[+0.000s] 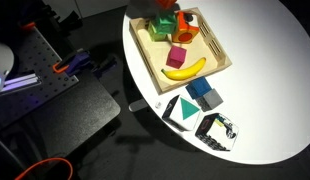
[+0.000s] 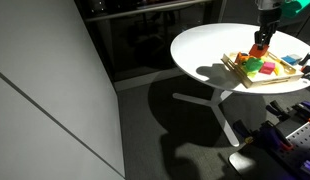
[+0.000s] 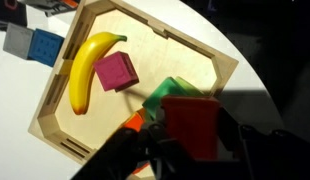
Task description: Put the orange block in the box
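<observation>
The orange block (image 3: 190, 125) is a red-orange chunk held between my gripper's (image 3: 191, 140) two dark fingers; the gripper is shut on it. It hangs over the far end of the box (image 3: 210, 60), a shallow light-wood tray. In the tray lie a banana (image 3: 85, 70), a magenta cube (image 3: 116, 72), a green block (image 3: 170, 92) and an orange piece (image 3: 134, 123), partly hidden by my fingers. In the second exterior view the gripper (image 2: 262, 30) is over the far end of the box (image 1: 221, 60). The block (image 2: 258, 47) shows just below the gripper.
The box sits on a round white table (image 1: 265, 60) near its edge. Outside the box lie a blue cube, a grey cube, a green-and-white triangle piece (image 1: 182, 110) and a black-and-white patterned object (image 1: 217, 130). A dark floor and equipment lie beyond the table.
</observation>
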`<state>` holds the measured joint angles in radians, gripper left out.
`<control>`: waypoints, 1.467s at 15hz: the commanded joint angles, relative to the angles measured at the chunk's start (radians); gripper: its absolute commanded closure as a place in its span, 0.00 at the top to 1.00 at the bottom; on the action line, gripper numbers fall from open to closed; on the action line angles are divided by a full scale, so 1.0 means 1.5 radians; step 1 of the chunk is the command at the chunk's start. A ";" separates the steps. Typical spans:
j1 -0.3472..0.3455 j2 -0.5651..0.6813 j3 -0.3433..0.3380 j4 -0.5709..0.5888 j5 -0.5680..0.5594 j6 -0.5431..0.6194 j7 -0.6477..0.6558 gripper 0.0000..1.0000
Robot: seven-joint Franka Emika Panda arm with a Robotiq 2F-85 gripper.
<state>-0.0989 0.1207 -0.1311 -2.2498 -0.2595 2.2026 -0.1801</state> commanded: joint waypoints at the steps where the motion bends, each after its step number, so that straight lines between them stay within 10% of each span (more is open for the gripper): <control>1: -0.025 -0.071 -0.020 -0.055 -0.007 -0.020 0.030 0.27; 20: -0.104 0.039 -0.088 -0.100 0.003 0.174 0.036 0.29; 21: -0.102 0.039 -0.087 -0.101 0.003 0.179 0.035 0.77; 22: -0.100 0.037 -0.086 -0.105 0.001 0.182 0.035 0.76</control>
<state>-0.2565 0.1747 -0.2662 -2.4116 -0.2594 2.4575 -0.1439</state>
